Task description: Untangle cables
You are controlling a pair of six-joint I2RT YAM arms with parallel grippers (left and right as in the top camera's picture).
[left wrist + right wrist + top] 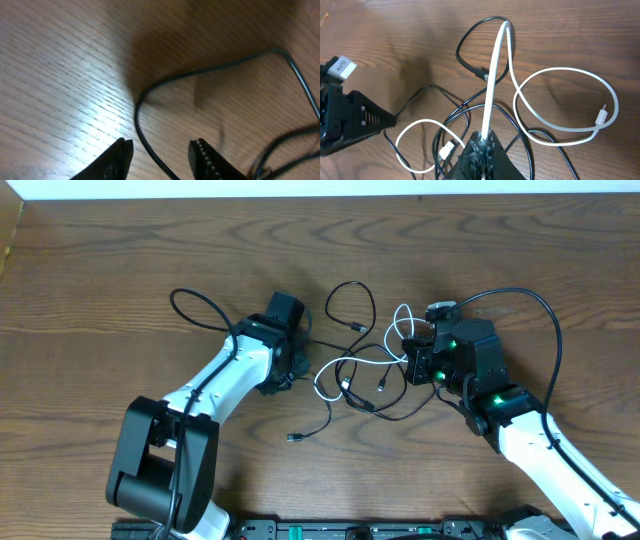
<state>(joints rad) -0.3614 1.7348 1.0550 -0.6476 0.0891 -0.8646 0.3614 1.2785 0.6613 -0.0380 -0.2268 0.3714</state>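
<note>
The thin black cable point(350, 283) and the white cable point(318, 383) lie tangled together in the middle of the bench point(100, 300). The black cable sprawls flat in several loose loops, and its plug end point(293, 438) trails out toward the near edge. 1 strand of the white cable bends in a slack arch out of the right end effector point(484, 137), which pinches it. The rest curls in 2 loops that cross the black loops, and 1 loop ends in a small white plug point(601, 116).
</note>
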